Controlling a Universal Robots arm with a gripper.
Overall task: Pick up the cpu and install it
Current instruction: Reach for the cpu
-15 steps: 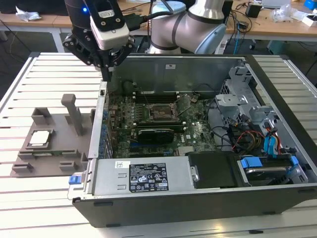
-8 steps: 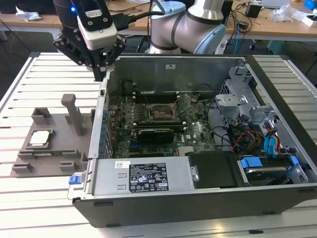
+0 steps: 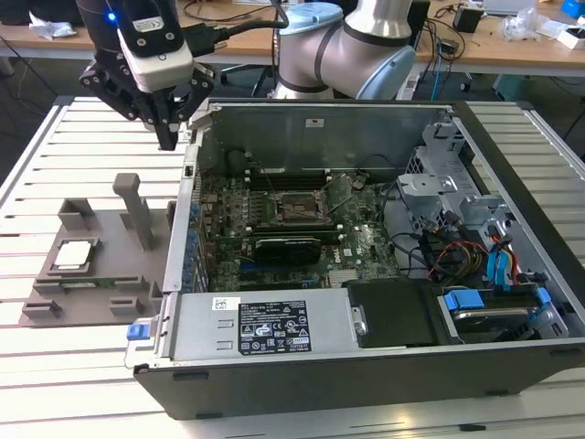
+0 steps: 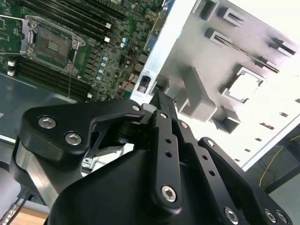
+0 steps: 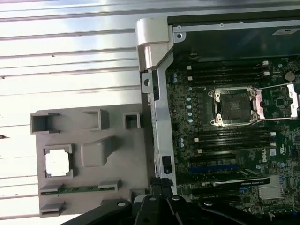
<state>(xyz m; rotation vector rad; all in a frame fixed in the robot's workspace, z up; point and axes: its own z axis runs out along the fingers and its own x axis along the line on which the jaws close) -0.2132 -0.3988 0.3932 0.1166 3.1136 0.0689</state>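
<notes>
Robot gripper (image 3: 168,135), pincer clenched on nothing, hangs above the open computer case (image 3: 320,137) wall; the cpu (image 3: 73,255) lies in a grey holder (image 3: 105,224). A printed label (image 3: 274,327) is too small to read.

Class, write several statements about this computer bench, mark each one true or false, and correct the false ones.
1. The cpu lies in the grey tray outside the computer case. True.
2. The tool is gripping the cpu. False: the tool holds nothing and hangs above the case's wall on the exterior view's left, apart from the cpu.
3. In the first wrist view, the socket on the motherboard has no chip in it. True.
4. The computer case is closed by its side cover. False: it lies open, with the motherboard in plain sight.
</notes>
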